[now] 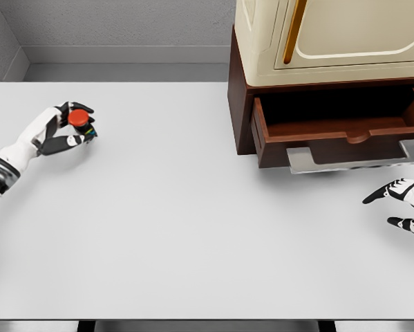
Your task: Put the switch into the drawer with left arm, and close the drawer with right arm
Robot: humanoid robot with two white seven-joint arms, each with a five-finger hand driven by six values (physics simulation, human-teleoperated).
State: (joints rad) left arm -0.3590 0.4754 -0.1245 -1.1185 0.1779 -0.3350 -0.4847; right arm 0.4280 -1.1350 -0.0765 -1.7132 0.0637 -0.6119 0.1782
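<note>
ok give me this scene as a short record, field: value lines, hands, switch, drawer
left hand: at the table's far left, fingers closed around the switch
switch: red-topped, held in the left hand, at or just above the table surface, cannot tell which
right hand: at the right edge, below the drawer, fingers spread, holding nothing
drawer: pulled open, interior looks empty, grey handle at the front
cabinet: cream upper part on a brown base, at the far right
table: white
</note>
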